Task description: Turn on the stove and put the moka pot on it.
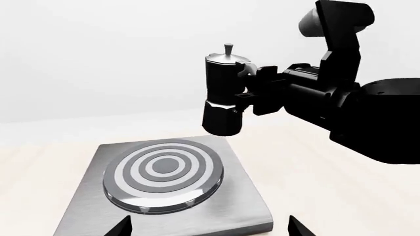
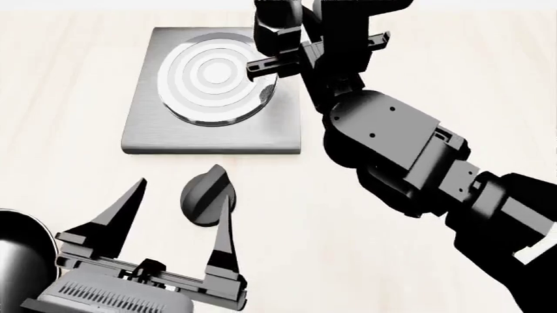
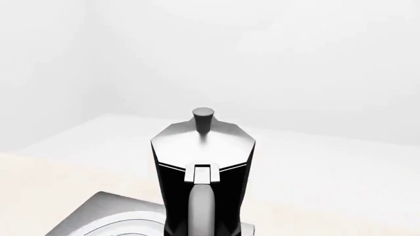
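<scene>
The right end effector (image 1: 253, 91) is clamped on the handle of the pot (image 1: 223, 96) and holds it upright in the air, clear of the stove (image 1: 164, 196). In the left wrist view the pot hangs above the stove's far edge, toward one far corner, with a gap between its base and the plate. In the head view the pot (image 2: 276, 29) overlaps the right side of the burner rings (image 2: 213, 75), largely hidden by the right arm (image 2: 392, 143).

The pot is faceted, with a black lower body, a narrower waist and an upper part that reads dark in the left wrist view and pale silver on the lid in the right wrist view (image 3: 203, 142). A small knob tops the lid. Its handle runs down toward the right wrist camera.

The stove is a square brushed-grey plate with a raised round burner of grey and white rings. It lies flat on the pale table (image 2: 70, 98), with bare table on all sides. The black knob (image 2: 205, 194) lies on the table just in front of the stove's near edge, apart from it.

The left end effector (image 2: 179, 215) stands with its fingers spread apart and nothing between them, low over the table; the knob sits just beyond the right fingertip (image 2: 223, 208), and touching cannot be told.
</scene>
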